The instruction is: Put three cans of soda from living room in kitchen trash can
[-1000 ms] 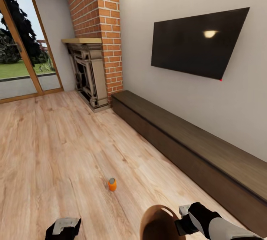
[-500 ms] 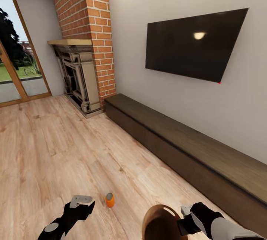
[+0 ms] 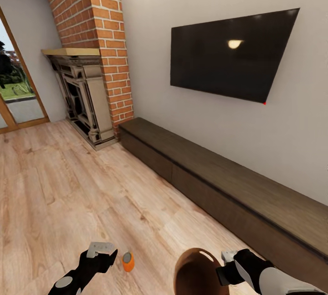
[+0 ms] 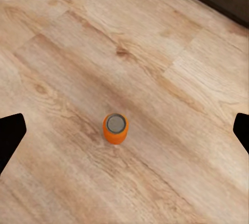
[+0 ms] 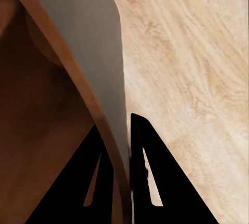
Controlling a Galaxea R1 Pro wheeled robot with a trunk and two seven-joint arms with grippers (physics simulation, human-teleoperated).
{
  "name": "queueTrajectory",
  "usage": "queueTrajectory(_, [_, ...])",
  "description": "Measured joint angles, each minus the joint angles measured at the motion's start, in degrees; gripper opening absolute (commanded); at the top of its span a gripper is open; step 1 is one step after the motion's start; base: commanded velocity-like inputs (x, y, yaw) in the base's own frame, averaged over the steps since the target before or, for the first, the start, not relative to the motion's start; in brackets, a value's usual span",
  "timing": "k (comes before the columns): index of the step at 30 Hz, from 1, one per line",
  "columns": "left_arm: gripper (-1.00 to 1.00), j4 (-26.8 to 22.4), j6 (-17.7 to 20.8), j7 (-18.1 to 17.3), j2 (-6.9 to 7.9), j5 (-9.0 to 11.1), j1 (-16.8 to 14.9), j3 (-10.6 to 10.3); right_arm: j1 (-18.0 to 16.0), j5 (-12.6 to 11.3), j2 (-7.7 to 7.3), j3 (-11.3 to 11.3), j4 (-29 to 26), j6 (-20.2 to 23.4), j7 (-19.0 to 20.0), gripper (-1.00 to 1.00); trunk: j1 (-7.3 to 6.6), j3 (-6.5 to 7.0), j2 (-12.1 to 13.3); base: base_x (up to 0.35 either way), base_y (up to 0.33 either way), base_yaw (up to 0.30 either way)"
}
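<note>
The room is floored in pale wood planks (image 3: 68, 195) with a strong grain and scattered knots. A red brick chimney breast (image 3: 93, 35) rises against the plain off-white wall (image 3: 150, 58), and below it sits a stone-coloured fireplace surround (image 3: 84, 99) topped by a light wooden mantel shelf (image 3: 70, 52). On the same wall hangs a large black flat screen (image 3: 230, 56) catching one lamp reflection, and under it runs a long, low dark-brown wooden bench unit (image 3: 218, 185) along the skirting. At the far left a wood-framed glass door (image 3: 16, 99) gives onto grass and paving.

A small orange soda can with a silver top (image 3: 127, 261) stands upright on the floor, just beside the black-and-grey left gripper (image 3: 101, 254). In the left wrist view the can (image 4: 115, 128) sits centred between the two dark fingertips (image 4: 10, 136), which are spread wide at the edges and clear of it.

The black right gripper (image 3: 230, 265) pinches the rim of a round tapered bin — brown wood-like inside, pale grey outside (image 3: 198, 272) — held above the floor by the robot's right side. In the right wrist view its fingers (image 5: 106, 182) are pressed on either side of the bin's thin wall (image 5: 98, 89).
</note>
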Motion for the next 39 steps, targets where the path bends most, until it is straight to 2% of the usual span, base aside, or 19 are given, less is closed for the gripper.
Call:
queueTrajectory(3, [1.0,0.0,-0.09,0.0,-0.01,0.02,0.0,-0.01,0.01,-0.35,-0.12,-0.37,0.05,-0.93,2.19,-1.0,0.0,0.0,0.0,0.171,0.0,-0.008])
queueTrajectory(5, [1.0,0.0,-0.09,0.0,-0.01,0.0,0.0,0.0,0.02,0.27,-0.07,0.37,0.09,-1.11,2.66,-1.0,0.0,0.0,0.0,0.165,0.0,-0.003])
queueTrajectory(7, [1.0,0.03,-0.12,0.0,0.01,0.0,0.0,0.0,0.02,0.52,-0.05,0.58,0.1,-1.21,2.77,-1.0,0.0,0.0,0.0,0.167,0.0,-0.006])
queueTrajectory(10, [1.0,0.06,-0.11,0.0,-0.01,-0.04,0.0,-0.01,0.01,-0.04,-0.12,-0.38,0.11,-1.19,2.88,-1.0,0.0,-0.04,0.0,0.149,0.0,-0.109])
queueTrajectory(20, [1.0,0.07,-0.18,0.0,-0.01,-0.08,0.0,0.01,0.01,0.12,-0.27,-0.08,0.16,-1.17,2.91,-1.0,0.0,-0.24,0.0,0.026,0.012,-0.215])
queueTrajectory(28, [1.0,0.14,0.01,-0.06,-0.01,-0.08,-0.08,-0.01,0.01,0.15,-0.28,-0.02,0.16,-1.17,2.91,-1.0,0.0,-0.34,0.0,0.001,0.214,-0.236])
queueTrajectory(34, [1.0,3.27,0.04,-0.09,-0.01,0.17,-0.06,-0.01,0.02,-0.05,-0.1,0.13,0.13,-1.1,2.91,-1.0,0.0,-0.35,0.0,0.0,0.24,-0.207])
queueTrajectory(39, [1.0,3.88,-0.01,-0.09,-0.01,0.26,0.0,0.05,0.01,0.08,-0.25,-0.18,0.14,-1.16,2.84,-1.0,0.0,-0.42,0.0,-0.157,0.051,-0.136])
